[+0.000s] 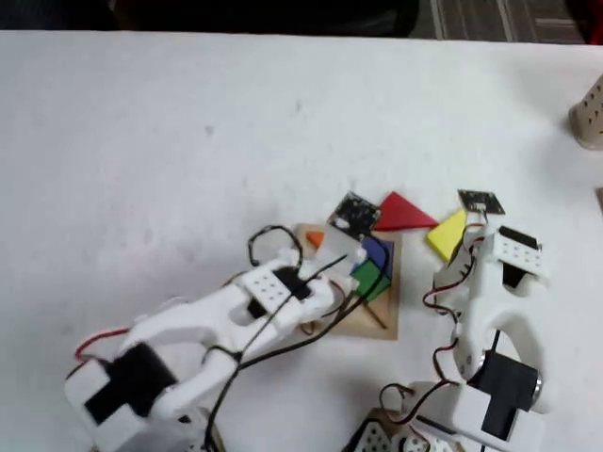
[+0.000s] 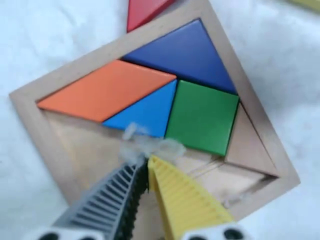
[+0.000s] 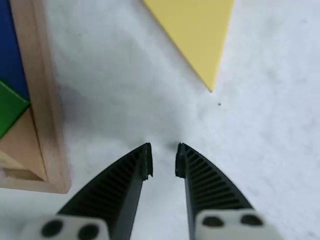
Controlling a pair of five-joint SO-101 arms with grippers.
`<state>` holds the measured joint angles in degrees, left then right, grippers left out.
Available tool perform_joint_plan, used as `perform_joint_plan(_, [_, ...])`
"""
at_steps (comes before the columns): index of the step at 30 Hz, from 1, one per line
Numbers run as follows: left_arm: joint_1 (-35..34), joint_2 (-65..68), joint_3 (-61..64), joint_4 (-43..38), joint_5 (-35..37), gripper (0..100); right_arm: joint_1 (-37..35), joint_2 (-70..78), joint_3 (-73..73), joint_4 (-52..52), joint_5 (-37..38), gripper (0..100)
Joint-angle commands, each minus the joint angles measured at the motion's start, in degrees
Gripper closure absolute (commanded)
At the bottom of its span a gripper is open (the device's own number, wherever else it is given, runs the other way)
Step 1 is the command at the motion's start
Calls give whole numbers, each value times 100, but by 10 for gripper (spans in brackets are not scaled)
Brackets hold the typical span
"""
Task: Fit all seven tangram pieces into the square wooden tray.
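A white table (image 1: 188, 141) with a faintly mottled, cloth-like surface lies under soft, even light. Beyond its far edge runs a dark strip (image 1: 236, 14), with grey striped flooring (image 1: 490, 19) beside it. A beige perforated object (image 1: 589, 118) stands at the table's side edge.

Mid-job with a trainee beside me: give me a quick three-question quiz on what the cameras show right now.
1. True or false: the green square lies inside the wooden tray.
2. Multiple choice: the right gripper hovers over A) bare table beside the yellow triangle; B) the tray's middle; C) the green square.
3. Short answer: how many pieces does the left wrist view show in the tray?

Key: 1 true. 2 A. 3 five.
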<state>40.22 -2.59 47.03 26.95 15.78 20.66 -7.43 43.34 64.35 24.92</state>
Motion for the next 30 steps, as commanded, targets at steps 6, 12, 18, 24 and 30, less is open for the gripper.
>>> perform_joint_plan(6, [-189, -1807, 695, 132, -18, 975, 40, -13, -158, -57, 79, 920])
perform_joint_plan(12, [-1402, -1877, 712, -431, -18, 973, 40, -22, -211, -57, 97, 916])
perform_joint_plan(18, [-2791, -1859, 721, -1424, -18, 973, 31, -22, -932, 259, 695, 830])
perform_joint_plan(24, [-3301, -1455, 536, -1741, -18, 973, -154, 400, -2084, 848, 747, 789])
perform_joint_plan(30, [-3582, -321, -334, -1741, -9, 974, -673, 1666, -3218, 1147, -589, 743])
